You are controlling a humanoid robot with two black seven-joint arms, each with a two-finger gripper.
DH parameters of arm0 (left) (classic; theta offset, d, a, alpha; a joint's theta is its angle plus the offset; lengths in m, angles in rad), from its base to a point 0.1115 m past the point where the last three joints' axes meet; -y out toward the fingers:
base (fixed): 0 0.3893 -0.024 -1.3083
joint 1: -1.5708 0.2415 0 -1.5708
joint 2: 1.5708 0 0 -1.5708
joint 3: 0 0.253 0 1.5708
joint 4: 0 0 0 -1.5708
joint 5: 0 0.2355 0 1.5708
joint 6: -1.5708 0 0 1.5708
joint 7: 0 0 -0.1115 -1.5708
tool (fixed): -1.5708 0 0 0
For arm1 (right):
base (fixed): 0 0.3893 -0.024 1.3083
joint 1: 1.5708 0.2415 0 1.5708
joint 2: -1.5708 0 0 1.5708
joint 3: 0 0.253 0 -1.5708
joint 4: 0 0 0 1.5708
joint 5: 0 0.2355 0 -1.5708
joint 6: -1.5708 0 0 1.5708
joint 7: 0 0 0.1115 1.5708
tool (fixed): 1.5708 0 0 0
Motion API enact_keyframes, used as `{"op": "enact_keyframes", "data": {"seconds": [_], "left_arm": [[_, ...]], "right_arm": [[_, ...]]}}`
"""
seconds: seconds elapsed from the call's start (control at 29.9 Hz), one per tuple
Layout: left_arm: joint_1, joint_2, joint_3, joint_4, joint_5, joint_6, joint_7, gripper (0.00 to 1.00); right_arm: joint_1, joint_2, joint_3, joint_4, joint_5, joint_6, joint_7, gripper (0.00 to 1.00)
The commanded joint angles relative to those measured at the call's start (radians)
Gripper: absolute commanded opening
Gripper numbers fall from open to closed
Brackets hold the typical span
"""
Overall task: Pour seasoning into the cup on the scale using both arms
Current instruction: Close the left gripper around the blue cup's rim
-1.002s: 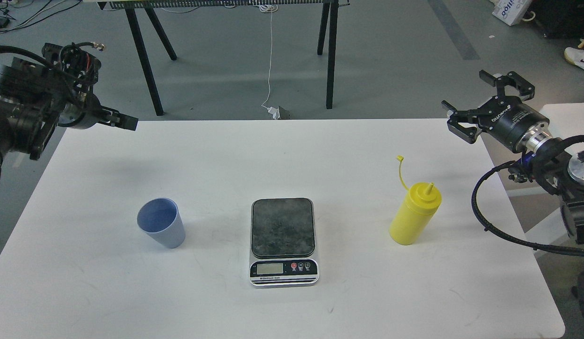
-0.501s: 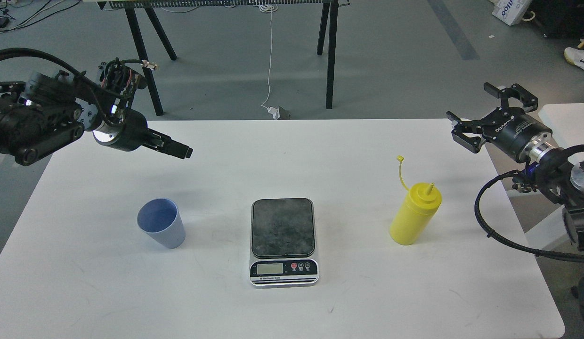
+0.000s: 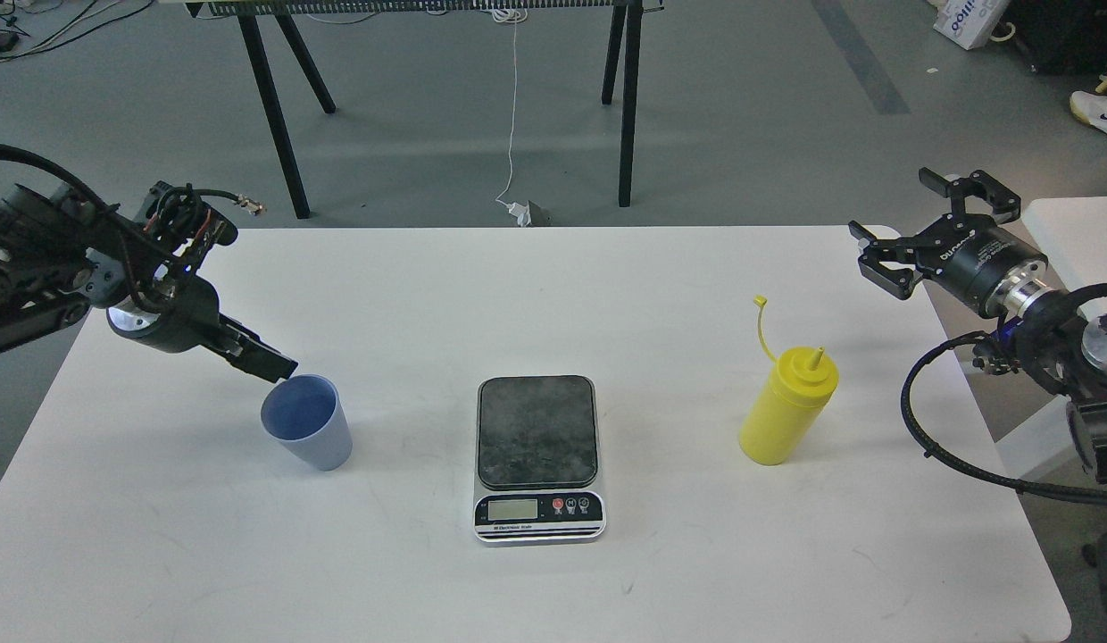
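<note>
The light blue cup (image 3: 306,435) stands upright on the white table (image 3: 553,295), left of the scale (image 3: 537,433), whose dark plate is bare. My left gripper (image 3: 266,363) points down to the right, its tip just above the cup's far left rim. Its fingers look like one dark bar, so open or shut cannot be told. The yellow seasoning bottle (image 3: 788,406) stands upright right of the scale, its cap strap sticking up. My right gripper (image 3: 930,225) is open and empty, hovering over the table's far right corner, well above and behind the bottle.
A black-legged stand (image 3: 277,116) is on the floor behind the table, with a white cable (image 3: 514,107) hanging down. A second white surface (image 3: 1076,223) is at the right edge. My right arm's black cable (image 3: 928,429) loops beside the table's right edge.
My left gripper has swung down and towards me, from over the table's far left corner to just above the cup's rim. My right gripper has drifted slightly right and stayed open.
</note>
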Motion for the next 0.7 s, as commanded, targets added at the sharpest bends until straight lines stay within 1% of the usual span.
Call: {"op": "enact_keyframes", "data": {"seconds": [0.0, 0.67], "left_arm": [[0.010, 0.001, -0.005, -0.002, 0.000, 0.000, 0.000, 1.00], [0.080, -0.020, -0.014, 0.012, -0.014, 0.000, 0.000, 0.99]], "right_arm": [[-0.001, 0.000, 0.000, 0.000, 0.000, 0.000, 0.000, 0.97], [-0.007, 0.000, 0.000, 0.002, 0.000, 0.000, 0.000, 0.97]]}}
